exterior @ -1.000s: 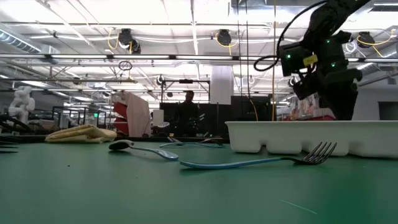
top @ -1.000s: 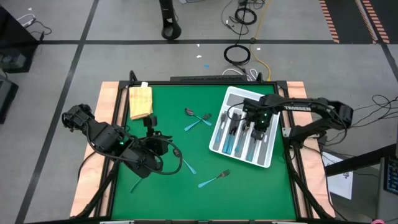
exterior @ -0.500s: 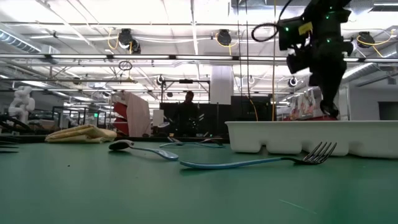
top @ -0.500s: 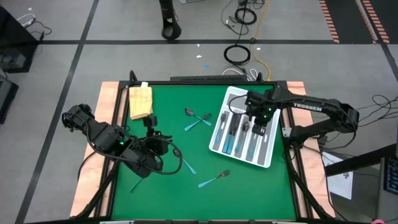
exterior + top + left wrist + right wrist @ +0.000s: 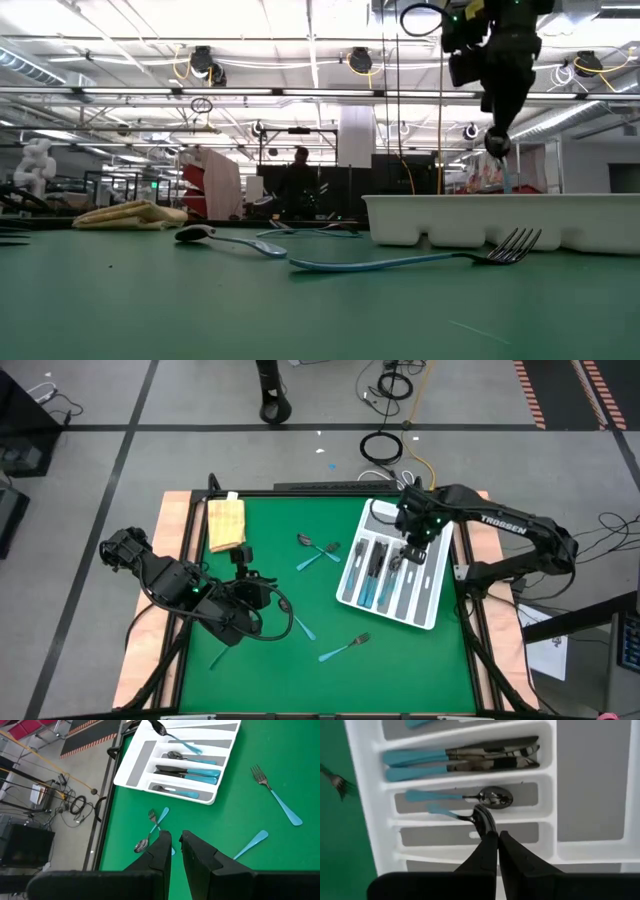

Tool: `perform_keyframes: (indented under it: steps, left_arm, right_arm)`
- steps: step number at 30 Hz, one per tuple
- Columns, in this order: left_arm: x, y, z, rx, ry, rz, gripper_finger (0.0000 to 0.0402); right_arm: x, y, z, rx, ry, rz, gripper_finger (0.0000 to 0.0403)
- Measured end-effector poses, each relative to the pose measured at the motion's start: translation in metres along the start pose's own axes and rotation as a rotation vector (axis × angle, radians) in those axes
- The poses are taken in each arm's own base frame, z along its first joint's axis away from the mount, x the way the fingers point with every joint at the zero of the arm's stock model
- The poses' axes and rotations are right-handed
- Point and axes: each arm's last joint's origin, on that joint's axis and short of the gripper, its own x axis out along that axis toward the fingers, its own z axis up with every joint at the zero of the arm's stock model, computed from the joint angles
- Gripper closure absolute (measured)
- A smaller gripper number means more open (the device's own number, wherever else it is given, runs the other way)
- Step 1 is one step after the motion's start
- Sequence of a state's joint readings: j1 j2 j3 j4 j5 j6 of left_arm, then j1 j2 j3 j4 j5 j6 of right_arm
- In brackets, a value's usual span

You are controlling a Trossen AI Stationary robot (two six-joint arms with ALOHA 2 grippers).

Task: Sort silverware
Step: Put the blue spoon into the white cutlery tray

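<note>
Right end effector point(image 5: 491, 839) clamped on spoon point(image 5: 470, 815) by bowl, raised above white cutlery tray point(image 5: 359, 586), handle dangling over slot already holding one spoon point(image 5: 492, 797). Best lowered until handle aligned along that slot before release. Left end effector point(image 5: 172, 845) slightly open, empty, low over green table point(image 5: 270, 660); fork point(image 5: 343, 649) unsorted nearby.

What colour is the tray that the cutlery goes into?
White, with grey compartment floors; the tray shows best in the right wrist view.
</note>
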State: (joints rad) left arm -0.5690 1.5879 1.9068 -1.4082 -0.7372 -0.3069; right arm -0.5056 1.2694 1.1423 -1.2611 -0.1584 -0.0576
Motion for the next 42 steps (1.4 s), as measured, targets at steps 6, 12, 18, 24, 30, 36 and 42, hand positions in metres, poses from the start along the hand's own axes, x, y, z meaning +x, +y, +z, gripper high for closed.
perform_keyframes:
  steps: [6,12,18,24,30,36,42]
  left_arm:
    - [0.0,0.0,0.0,0.0,0.0,0.0,0.035]
    - [0.0,0.0,0.0,-0.001,0.0,0.0,0.035]
    - [0.0,0.0,0.0,-0.001,0.0,0.001,0.035]
    - [0.0,0.0,0.0,-0.001,0.0,0.0,0.035]
    - [0.0,0.0,0.0,-0.003,-0.002,0.0,0.035]
    - [0.0,0.0,0.001,-0.009,-0.008,-0.002,0.035]
    - [0.0,0.0,0.001,-0.012,-0.008,-0.002,0.035]
  right_arm:
    - [-0.004,-0.006,0.001,0.024,-0.019,0.019,0.0402]
    - [0.009,-0.011,0.001,0.051,-0.041,0.069,0.0402]
    - [0.036,-0.018,-0.008,0.081,-0.006,0.097,0.0402]
    - [0.062,-0.022,-0.013,0.101,-0.043,0.119,0.0403]
    - [0.077,-0.025,-0.012,0.122,-0.108,0.085,0.0403]
    - [0.086,-0.03,-0.012,0.123,-0.069,0.031,0.0403]
    - [0.094,-0.034,-0.009,0.128,-0.044,-0.018,0.0384]
